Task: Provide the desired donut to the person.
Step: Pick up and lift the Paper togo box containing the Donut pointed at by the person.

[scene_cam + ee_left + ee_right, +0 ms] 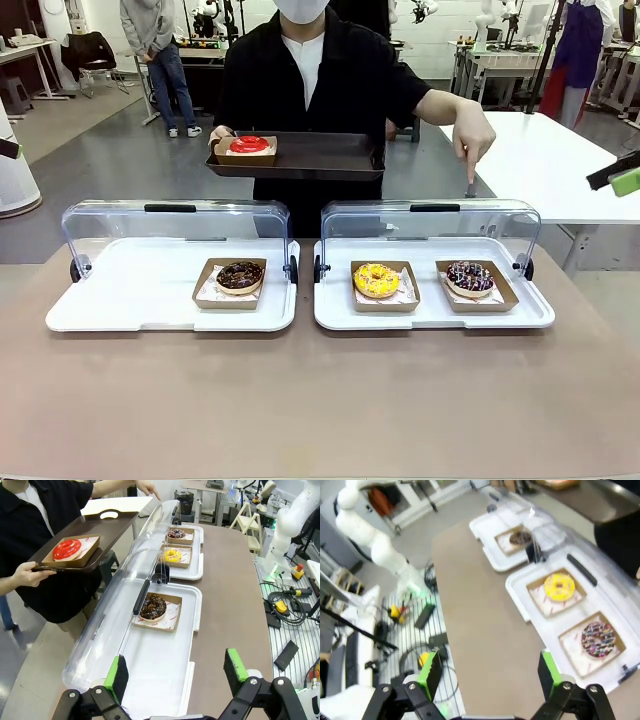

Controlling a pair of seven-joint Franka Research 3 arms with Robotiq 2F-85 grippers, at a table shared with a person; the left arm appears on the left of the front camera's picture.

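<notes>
Table (pixel 320 400) — brown; grey floor (pixel 100 160) beyond

Contrasting the red donut (pixel 250 145) against the dark brown serving tray (pixel 330 158). Showing chocolate brown on the left donut (pixel 240 276), bright yellow on the middle donut (pixel 376 280), dark icing with multicoloured sprinkles on the right donut (pixel 469 277). Pairing black with white on the person (pixel 340 85).

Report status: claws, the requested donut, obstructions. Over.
Left claw, right claw open, empty. Person's hand points at dark sprinkle-topped donut in brown paper tray, untouched. Clear plastic lid raised; nothing blocking.
</notes>
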